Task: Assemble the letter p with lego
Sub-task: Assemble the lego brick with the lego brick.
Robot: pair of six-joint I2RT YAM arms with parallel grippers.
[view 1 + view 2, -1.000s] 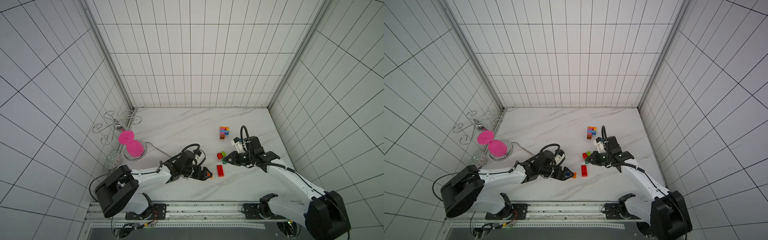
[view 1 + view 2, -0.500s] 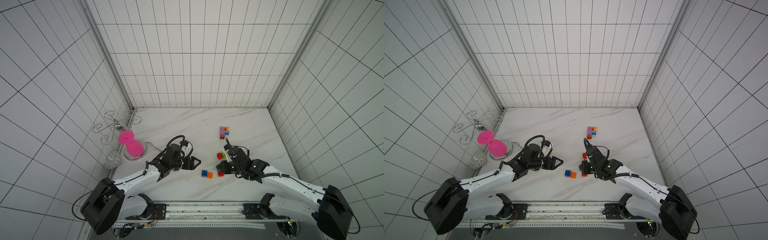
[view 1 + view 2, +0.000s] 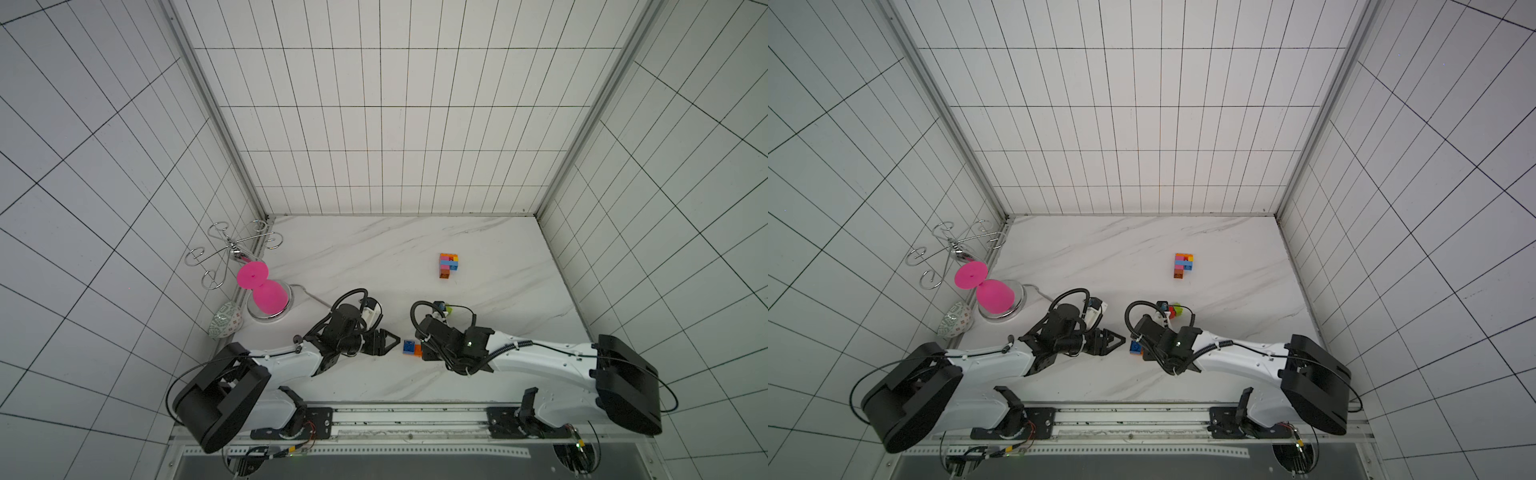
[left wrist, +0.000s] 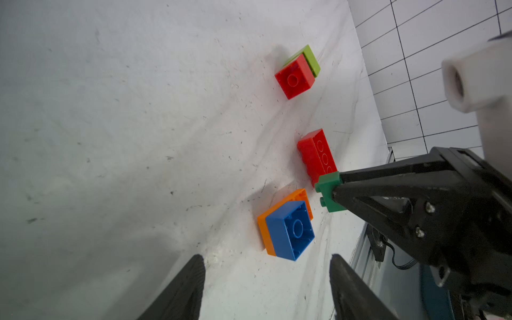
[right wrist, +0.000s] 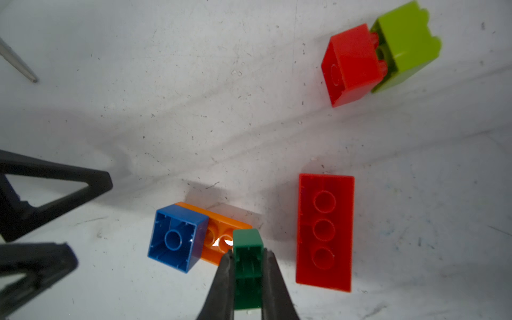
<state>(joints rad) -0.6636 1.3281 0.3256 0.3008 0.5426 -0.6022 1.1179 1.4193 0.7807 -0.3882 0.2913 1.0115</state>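
While the right gripper (image 5: 248, 253) pinches the green brick (image 5: 247, 241) and the left gripper (image 4: 266, 257) is spread, a push could slide the loose orange brick (image 5: 221, 224).

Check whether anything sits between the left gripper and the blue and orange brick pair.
Nothing visible does: only table separates the open left gripper from the blue and orange brick pair. The right gripper, shut on a dark green brick, sits close on the pair's opposite side, near the orange end, and might crowd a grasp.
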